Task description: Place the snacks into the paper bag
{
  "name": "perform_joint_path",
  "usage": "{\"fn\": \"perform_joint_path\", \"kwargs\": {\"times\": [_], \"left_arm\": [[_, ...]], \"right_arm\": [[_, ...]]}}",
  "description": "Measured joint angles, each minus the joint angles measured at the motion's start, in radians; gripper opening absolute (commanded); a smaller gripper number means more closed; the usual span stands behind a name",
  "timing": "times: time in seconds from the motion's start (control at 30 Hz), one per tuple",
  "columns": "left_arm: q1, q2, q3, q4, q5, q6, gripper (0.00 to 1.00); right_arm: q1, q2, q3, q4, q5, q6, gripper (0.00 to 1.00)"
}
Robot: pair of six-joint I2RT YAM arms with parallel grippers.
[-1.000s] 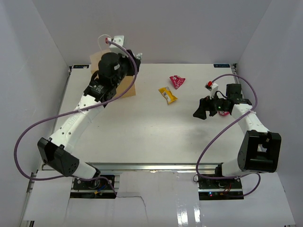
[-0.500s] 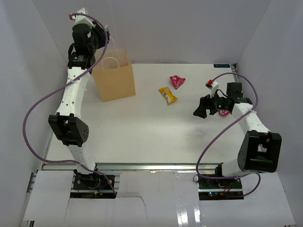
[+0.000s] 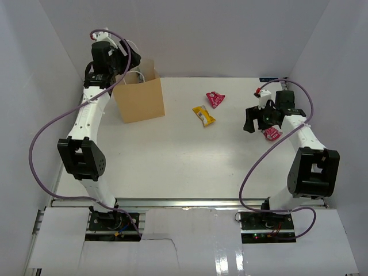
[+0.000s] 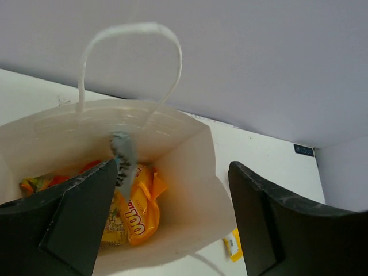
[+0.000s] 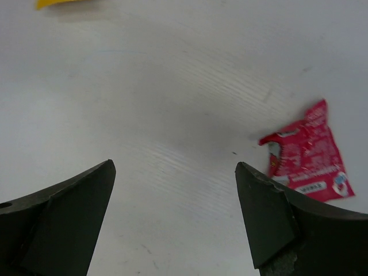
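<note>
Only my left wrist shows chips (image 4: 141, 210) in the paper bag (image 4: 195, 172). My left gripper (image 4: 171, 167) and right gripper (image 5: 173, 165) gape empty. The yellow packet (image 3: 203, 115) slants lengthwise toward that bag.

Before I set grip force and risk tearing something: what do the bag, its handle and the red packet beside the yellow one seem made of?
Paper bag: matte tan kraft paper, likely; stiff creased walls.
Handle: white cord, probably twisted paper; blurred here.
Red packet: thin printed plastic film, apparently; wrinkled, slight sheen.
</note>
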Motion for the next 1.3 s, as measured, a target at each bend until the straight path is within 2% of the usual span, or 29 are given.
{"fn": "perform_joint_path", "kwargs": {"times": [0.13, 0.27, 0.5, 0.6, 0.7, 0.73, 0.8, 0.9, 0.93, 0.97, 1.0, 1.03, 1.13, 1.3], "left_arm": [[0.006, -0.049, 0.0, 0.011, 0.022, 0.019, 0.98], [0.006, -0.166, -0.061, 0.046, 0.039, 0.053, 0.98], [0.006, -0.514, -0.323, 0.105, 0.042, 0.072, 0.98], [0.006, -0.666, -0.457, 0.128, 0.068, 0.045, 0.98], [0.006, -0.796, -0.614, 0.169, 0.122, -0.014, 0.98], [0.006, -0.831, -0.671, 0.182, 0.147, -0.046, 0.98], [0.006, -0.877, -0.763, 0.202, 0.198, -0.111, 0.98], [0.006, -0.89, -0.882, 0.239, 0.294, -0.223, 0.98], [0.005, -0.883, -0.917, 0.245, 0.323, -0.261, 0.98], [0.002, -0.876, -0.946, 0.251, 0.348, -0.294, 0.98], [-0.005, -0.869, -0.989, 0.267, 0.373, -0.341, 0.98], [-0.012, -0.866, -1.007, 0.272, 0.384, -0.362, 0.98], [-0.099, -0.849, -1.06, 0.303, 0.385, -0.433, 0.98], [-0.328, -0.737, -1.062, 0.405, 0.358, -0.52, 0.98]], "right_arm": [[-0.001, 0.104, 0.067, 0.001, 0.257, 0.05, 0.91], [-0.002, 0.2, 0.097, 0.001, 0.442, 0.048, 0.91], [-0.015, 0.307, 0.146, 0.0, 0.548, -0.036, 0.93], [-0.023, 0.341, 0.164, 0.001, 0.564, -0.072, 1.0], [-0.033, 0.375, 0.17, 0.002, 0.563, -0.1, 0.83], [-0.037, 0.386, 0.17, 0.002, 0.558, -0.107, 0.69], [-0.046, 0.393, 0.171, 0.004, 0.536, -0.121, 0.54], [-0.057, 0.393, 0.169, 0.002, 0.508, -0.13, 0.41], [-0.061, 0.393, 0.166, 0.004, 0.496, -0.134, 0.32], [-0.064, 0.392, 0.161, 0.006, 0.483, -0.141, 0.28], [-0.067, 0.389, 0.154, 0.011, 0.466, -0.145, 0.18], [-0.068, 0.382, 0.145, 0.017, 0.449, -0.153, 0.14], [-0.078, 0.323, 0.095, 0.031, 0.364, -0.184, 0.09], [-0.076, 0.193, 0.013, -0.042, 0.083, -0.291, 0.1]]}}
